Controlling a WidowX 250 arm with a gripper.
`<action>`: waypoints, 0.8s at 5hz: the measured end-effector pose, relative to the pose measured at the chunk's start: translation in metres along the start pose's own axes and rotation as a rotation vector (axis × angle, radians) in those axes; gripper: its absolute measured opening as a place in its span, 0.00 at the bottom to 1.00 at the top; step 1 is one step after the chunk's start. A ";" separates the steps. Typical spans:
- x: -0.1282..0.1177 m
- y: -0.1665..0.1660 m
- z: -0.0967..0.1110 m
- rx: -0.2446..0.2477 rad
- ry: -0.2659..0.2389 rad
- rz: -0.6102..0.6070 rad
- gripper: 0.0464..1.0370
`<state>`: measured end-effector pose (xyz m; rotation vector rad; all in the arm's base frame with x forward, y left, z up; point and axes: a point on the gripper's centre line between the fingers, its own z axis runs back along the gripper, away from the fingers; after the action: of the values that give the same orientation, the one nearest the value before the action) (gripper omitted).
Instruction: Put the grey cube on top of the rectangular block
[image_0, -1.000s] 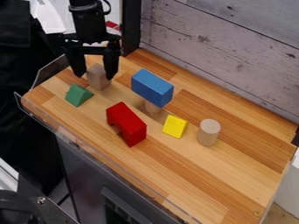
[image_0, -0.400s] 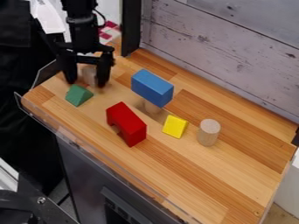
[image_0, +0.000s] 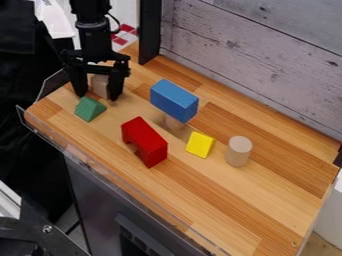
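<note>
My gripper (image_0: 97, 97) is low over the table's upper left, its two fingers pressed against opposite sides of the greyish-tan cube (image_0: 99, 86). The fingers hide parts of the cube's sides. To the right and a little lower, the blue rectangular block (image_0: 174, 101) rests raised on a small wooden piece (image_0: 174, 122), which is mostly covered by it. The cube and the blue block stand apart.
A green triangular block (image_0: 89, 108) lies just below the gripper. Farther right are a red arch block (image_0: 145, 142), a yellow block (image_0: 200, 144) and an upright wooden cylinder (image_0: 238, 151). A grey plank wall (image_0: 260, 55) borders the wooden table (image_0: 220, 200) behind.
The gripper has come down and left around the cube, and its fingers have drawn slightly closer together. The cube has shifted a little left. The other blocks have stayed where they were.
</note>
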<state>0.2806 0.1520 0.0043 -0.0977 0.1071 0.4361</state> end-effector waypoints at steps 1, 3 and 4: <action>-0.008 -0.009 0.004 -0.082 -0.058 0.026 0.60; -0.025 -0.017 0.084 -0.106 -0.235 -0.012 0.55; -0.046 -0.019 0.099 -0.090 -0.232 -0.017 0.55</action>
<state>0.2556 0.1273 0.1097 -0.1362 -0.1413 0.4321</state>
